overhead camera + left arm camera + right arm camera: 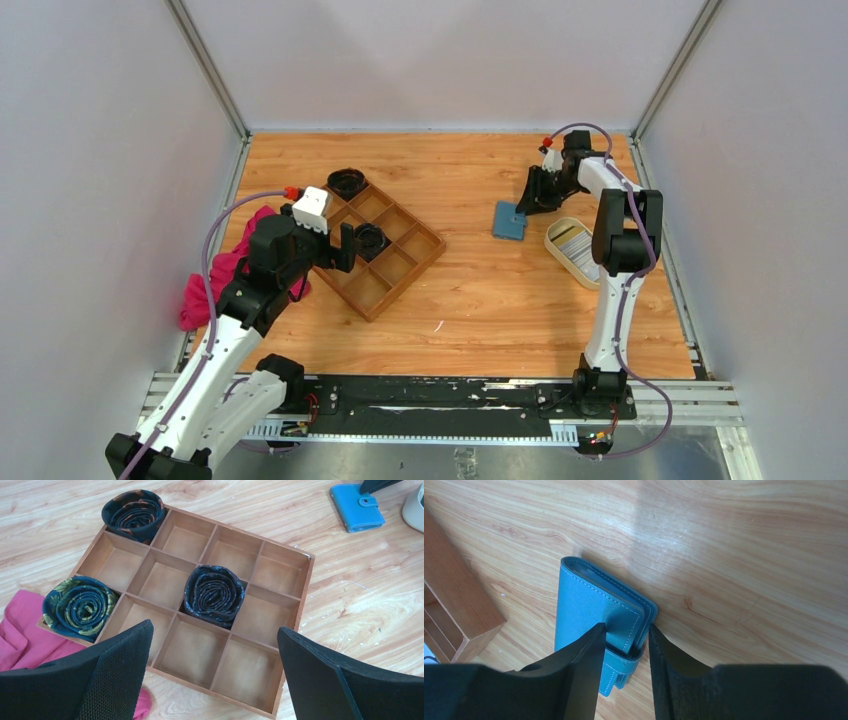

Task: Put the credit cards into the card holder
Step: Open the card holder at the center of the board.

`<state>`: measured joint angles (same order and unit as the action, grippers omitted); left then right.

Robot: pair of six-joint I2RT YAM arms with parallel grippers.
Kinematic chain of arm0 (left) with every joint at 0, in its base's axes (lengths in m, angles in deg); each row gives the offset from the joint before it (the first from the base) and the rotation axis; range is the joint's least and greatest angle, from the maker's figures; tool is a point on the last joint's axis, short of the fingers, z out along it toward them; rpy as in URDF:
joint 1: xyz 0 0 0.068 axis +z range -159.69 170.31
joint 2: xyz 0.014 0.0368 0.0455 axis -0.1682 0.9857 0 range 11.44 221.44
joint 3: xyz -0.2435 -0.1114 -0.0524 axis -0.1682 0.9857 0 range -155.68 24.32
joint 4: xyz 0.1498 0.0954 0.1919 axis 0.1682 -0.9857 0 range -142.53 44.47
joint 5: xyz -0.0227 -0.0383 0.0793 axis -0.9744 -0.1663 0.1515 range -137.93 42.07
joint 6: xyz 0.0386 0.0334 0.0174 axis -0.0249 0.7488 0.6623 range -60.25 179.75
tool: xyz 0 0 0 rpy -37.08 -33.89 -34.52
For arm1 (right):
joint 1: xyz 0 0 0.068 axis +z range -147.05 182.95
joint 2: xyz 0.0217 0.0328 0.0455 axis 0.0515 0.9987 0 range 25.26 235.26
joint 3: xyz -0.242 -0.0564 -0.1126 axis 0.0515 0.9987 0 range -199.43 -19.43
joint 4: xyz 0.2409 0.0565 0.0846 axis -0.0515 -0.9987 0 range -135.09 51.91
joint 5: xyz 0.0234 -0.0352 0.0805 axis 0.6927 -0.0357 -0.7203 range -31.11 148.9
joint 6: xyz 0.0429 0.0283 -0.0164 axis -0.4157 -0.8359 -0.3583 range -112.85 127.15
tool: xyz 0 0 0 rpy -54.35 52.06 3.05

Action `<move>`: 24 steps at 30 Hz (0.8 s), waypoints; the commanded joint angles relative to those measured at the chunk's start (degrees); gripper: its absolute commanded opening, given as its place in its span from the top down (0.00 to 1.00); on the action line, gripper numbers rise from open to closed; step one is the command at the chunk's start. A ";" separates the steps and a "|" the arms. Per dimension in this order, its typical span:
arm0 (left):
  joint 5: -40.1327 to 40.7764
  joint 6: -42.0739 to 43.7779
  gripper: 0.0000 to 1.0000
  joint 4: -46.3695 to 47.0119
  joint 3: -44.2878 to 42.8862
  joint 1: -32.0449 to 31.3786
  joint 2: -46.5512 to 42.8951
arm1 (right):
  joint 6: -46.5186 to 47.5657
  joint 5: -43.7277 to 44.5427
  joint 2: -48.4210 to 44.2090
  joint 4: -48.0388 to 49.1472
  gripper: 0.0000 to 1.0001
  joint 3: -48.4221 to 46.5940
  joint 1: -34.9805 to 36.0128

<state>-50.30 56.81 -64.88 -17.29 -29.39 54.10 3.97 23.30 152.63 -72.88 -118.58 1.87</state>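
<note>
Right gripper (624,630): the fingers are set part-way apart astride the snap-tab end of the card holder (584,600). One finger (589,650) is seen against the cover. The other is at the open edge. It cannot be told whether the wallet is truly pinched or only flanked.

The card holder is folded shut and lies flat on the wooden table (480,300), with its body reaching ahead of the fingertips.

Credit cards (573,240): lying in a cream oval tray (552,245), behind the right gripper toward its arm's base and just beside the wallet. None is held.

Left gripper (214,630): fingers spread wide, nothing between them, held above a brown compartment tray (192,652).
- Ahead of it, three dark rolled cloths (214,595) are seen in separate compartments: one in the centre, two at corners.
- A pink cloth (25,630) lies to its left, against the tray's corner.
- The card holder is well ahead and to its right.
</note>
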 commanded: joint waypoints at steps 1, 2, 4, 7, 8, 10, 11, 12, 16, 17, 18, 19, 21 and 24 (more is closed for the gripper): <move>-0.09 0.92 0.00 0.13 0.54 -0.25 0.17 | 0.47 -0.28 0.07 -1.90 0.59 -1.40 0.74; -0.07 0.92 0.00 0.19 0.56 -0.25 0.15 | 0.86 0.02 -0.25 -1.87 0.58 -1.42 0.78; -0.23 0.90 0.00 0.28 0.56 -0.25 0.20 | 1.73 0.38 -0.74 -1.90 0.54 -1.54 0.79; -0.52 0.92 0.00 0.36 0.65 -0.25 0.31 | 2.79 0.39 -1.29 -1.93 0.52 -1.97 0.78; -0.53 0.92 0.00 0.33 0.65 -0.25 0.25 | 2.92 0.30 -1.44 -1.87 0.51 -2.08 0.74; -0.62 0.92 0.00 0.30 0.65 -0.25 0.34 | 2.98 -0.02 -1.65 -1.86 0.52 -2.26 0.81; -0.68 0.92 0.00 0.29 0.60 -0.25 0.42 | 2.94 -0.12 -1.68 -1.82 0.52 -2.40 0.74; -0.70 0.92 0.00 0.29 0.64 -0.25 0.43 | 3.71 -0.25 -1.76 -1.86 0.52 -2.41 0.74; -0.92 0.92 0.00 0.36 0.60 -0.25 0.62 | 5.53 -1.08 -1.93 -1.65 0.53 -2.50 0.73; -0.97 0.92 0.00 0.36 0.64 -0.25 0.72 | 5.40 -1.59 -1.70 -1.61 0.53 -2.50 0.80; -0.99 0.92 0.00 0.34 0.65 -0.25 0.76 | 5.18 -2.18 -1.38 -1.64 0.54 -2.53 0.78; -1.02 0.92 0.00 0.32 0.65 -0.25 0.84 | 5.06 -2.76 -0.96 -1.68 0.54 -2.67 0.76; -1.00 0.94 0.00 0.34 0.64 -0.25 0.77 | 4.86 -3.20 -0.38 -1.69 0.55 -2.89 0.76; -1.02 0.99 0.00 0.33 0.73 -0.25 0.89 | 4.78 -3.45 0.00 -1.69 0.57 -3.02 0.75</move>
<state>-50.74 56.81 -64.90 -17.20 -29.39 54.84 8.10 21.60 152.61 -73.03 -119.96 1.87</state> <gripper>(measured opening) 1.000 0.445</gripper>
